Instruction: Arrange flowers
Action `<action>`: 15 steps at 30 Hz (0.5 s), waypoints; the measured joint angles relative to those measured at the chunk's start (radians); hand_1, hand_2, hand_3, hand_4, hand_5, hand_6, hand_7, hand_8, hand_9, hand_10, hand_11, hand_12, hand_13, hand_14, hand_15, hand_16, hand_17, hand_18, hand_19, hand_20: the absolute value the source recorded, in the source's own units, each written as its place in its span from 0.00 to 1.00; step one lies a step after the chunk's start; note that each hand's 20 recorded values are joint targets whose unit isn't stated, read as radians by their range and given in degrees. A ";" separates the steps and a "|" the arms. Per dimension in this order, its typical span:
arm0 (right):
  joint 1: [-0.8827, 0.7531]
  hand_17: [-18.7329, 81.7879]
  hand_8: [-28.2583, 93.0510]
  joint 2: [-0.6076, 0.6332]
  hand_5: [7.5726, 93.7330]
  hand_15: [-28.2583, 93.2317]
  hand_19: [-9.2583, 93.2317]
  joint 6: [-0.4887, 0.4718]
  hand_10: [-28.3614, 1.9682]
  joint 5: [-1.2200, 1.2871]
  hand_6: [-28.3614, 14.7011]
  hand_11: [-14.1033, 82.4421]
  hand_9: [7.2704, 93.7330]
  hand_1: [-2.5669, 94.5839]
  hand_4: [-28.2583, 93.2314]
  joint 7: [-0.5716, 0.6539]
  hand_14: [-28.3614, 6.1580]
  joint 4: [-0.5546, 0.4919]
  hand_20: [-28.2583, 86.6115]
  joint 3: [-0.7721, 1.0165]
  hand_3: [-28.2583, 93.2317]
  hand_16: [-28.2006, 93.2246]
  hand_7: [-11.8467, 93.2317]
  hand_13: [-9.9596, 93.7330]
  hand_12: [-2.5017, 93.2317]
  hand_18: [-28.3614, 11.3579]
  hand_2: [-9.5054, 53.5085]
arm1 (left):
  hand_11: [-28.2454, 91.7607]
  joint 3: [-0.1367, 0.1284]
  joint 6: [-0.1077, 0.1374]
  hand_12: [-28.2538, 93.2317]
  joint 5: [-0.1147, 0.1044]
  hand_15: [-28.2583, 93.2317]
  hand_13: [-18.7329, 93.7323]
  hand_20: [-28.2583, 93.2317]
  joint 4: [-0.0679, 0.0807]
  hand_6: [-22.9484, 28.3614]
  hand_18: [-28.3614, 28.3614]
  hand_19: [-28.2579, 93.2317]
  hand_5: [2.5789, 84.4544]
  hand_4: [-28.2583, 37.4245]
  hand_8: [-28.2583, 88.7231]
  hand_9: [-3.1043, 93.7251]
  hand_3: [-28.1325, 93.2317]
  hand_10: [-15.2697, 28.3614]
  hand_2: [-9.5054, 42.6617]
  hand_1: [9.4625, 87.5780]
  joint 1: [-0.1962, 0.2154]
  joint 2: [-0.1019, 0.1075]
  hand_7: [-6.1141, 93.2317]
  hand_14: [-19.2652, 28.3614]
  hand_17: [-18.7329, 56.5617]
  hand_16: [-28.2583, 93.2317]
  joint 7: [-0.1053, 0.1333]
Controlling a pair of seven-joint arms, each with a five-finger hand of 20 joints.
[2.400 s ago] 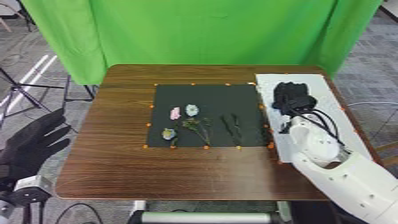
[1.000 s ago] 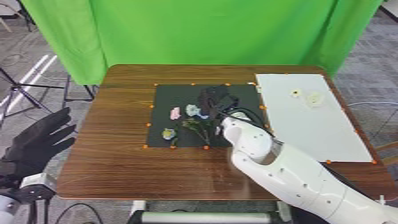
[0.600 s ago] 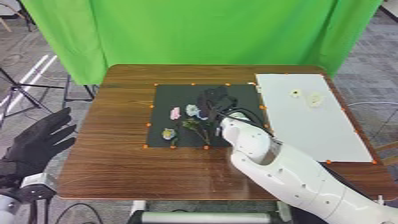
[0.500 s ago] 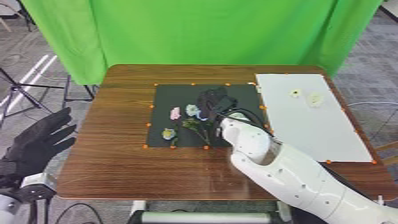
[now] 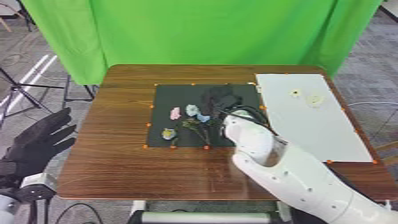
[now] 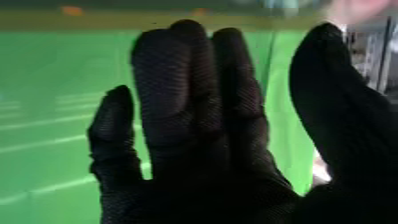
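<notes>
In the head view my right hand (image 5: 220,98) is over the upper right part of the dark mat (image 5: 169,92). A white flower (image 5: 192,110) and a blue flower (image 5: 203,118) lie just left of it, a pink flower (image 5: 175,113) farther left. Lower down are a yellow-and-white flower (image 5: 169,134) and a green sprig (image 5: 190,123). My left hand (image 5: 34,142) stays off the table's left side, fingers straight. The right wrist view has my right hand (image 6: 200,120) open and holding nothing, with a blurred pink thing (image 6: 354,10) beyond the thumb.
To the right of the mat lies a white board (image 5: 311,130) bearing two pale pieces, a small one (image 5: 296,93) and a larger one (image 5: 314,100). Orange markers line the mat. A green curtain (image 5: 204,35) hangs behind the brown table (image 5: 151,172).
My right hand has gone from the white board leftward to the mat, then shifted slightly right. The board's pale pieces are uncovered, and a blue flower now lies by the white one.
</notes>
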 measured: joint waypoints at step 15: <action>0.039 0.20 0.19 0.203 0.15 0.29 0.58 0.022 0.30 0.049 0.45 0.17 0.12 0.30 0.01 0.217 0.23 0.122 0.45 0.135 0.96 0.44 0.22 0.27 0.31 0.09 0.00 | 0.33 -0.007 0.000 0.39 0.001 0.35 0.29 0.31 -0.004 0.49 0.83 0.53 0.28 0.00 0.16 0.23 0.80 0.56 0.12 0.18 0.018 -0.008 0.25 0.66 0.09 0.29 0.004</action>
